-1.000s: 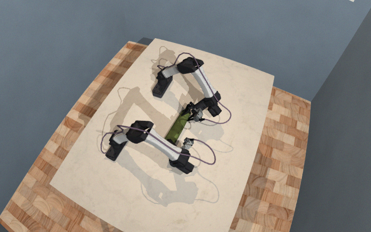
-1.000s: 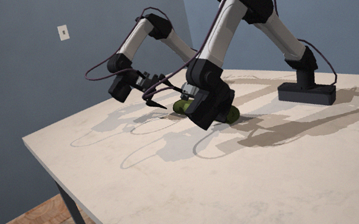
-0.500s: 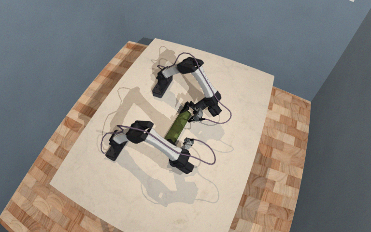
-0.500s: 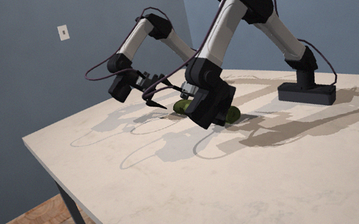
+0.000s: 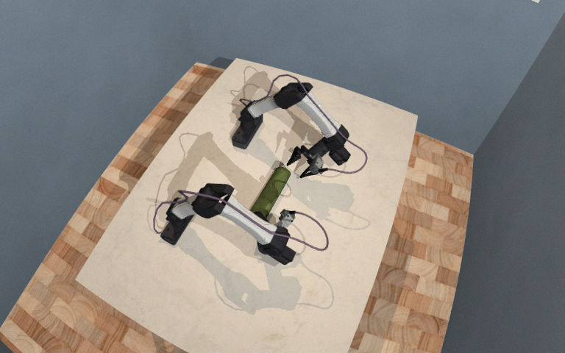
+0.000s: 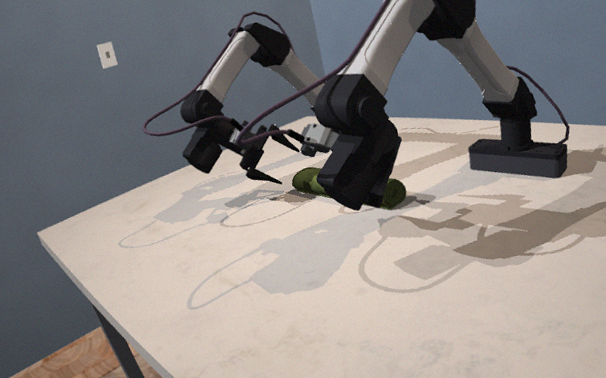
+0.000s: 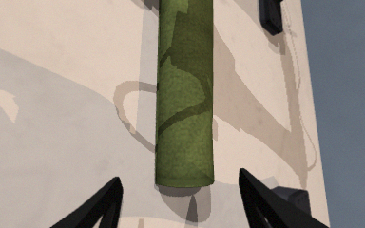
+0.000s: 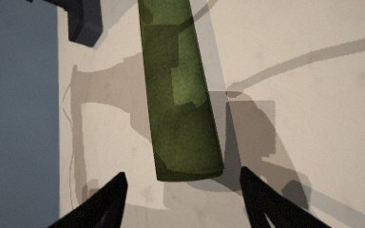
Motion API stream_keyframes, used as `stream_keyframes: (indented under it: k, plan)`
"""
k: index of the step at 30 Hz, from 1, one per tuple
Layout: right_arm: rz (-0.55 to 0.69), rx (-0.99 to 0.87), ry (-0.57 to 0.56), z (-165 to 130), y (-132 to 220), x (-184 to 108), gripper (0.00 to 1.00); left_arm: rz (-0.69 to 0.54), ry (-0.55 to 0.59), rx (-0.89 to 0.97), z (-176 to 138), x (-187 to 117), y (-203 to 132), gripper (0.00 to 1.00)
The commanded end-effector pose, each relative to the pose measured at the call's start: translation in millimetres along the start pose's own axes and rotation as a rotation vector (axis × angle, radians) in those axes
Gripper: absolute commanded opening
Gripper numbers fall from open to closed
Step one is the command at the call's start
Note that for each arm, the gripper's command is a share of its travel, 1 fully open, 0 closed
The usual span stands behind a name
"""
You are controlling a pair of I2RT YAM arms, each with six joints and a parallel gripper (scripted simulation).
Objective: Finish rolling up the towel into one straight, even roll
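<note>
Opening wide with left claw (image 5: 293, 170) (image 6: 375, 200) (image 7: 180, 179), gripping nothing, near one end of the green towel (image 5: 271, 191) (image 6: 308, 181) (image 7: 184, 109) (image 8: 182, 114). Standing equally wide and unladen with right claw (image 5: 261, 216) (image 6: 289, 167) (image 8: 182, 175) near the opposite end, though mostly hidden from above. Lying between both, rolled straight and, as far as the shadows allow, fairly even, on the pale table (image 5: 354, 257) (image 6: 286, 350) (image 7: 48, 28) (image 8: 285, 19).

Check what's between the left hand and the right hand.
The rolled green towel, lengthwise from left hand toward right hand. Top view shows it best; nothing else visible between them.
</note>
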State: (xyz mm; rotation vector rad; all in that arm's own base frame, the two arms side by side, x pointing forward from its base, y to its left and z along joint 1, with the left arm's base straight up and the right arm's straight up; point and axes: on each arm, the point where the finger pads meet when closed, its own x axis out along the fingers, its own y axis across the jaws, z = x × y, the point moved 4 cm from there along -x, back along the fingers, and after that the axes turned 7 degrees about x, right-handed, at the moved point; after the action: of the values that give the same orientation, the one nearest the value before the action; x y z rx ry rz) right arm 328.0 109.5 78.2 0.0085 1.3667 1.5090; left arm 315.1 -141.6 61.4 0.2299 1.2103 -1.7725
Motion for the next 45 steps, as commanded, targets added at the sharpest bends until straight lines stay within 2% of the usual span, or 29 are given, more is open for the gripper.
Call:
stream_keyframes:
  k: [1,6,14,16,22,27,45]
  plan:
    - [0.071,-0.034,0.054,12,8,-13,0.85,-0.062,0.032,0.027,8,-11,-5,0.85]
    - [0.071,-0.034,0.054,12,8,-13,0.85,0.004,0.031,0.086,8,-5,-12,0.74]
    - [0.071,-0.034,0.054,12,8,-13,0.85,0.271,0.024,0.319,8,21,-40,0.56]
    - [0.071,-0.034,0.054,12,8,-13,0.85,0.271,0.024,0.319,8,21,-40,0.56]
    - [0.071,-0.034,0.054,12,8,-13,0.85,0.464,0.019,0.486,6,41,-59,0.43]
    - [0.071,-0.034,0.054,12,8,-13,0.85,0.531,0.017,0.544,5,49,-66,0.32]
    - [0.071,-0.034,0.054,12,8,-13,0.85,0.531,0.017,0.544,-5,61,-53,0.32]
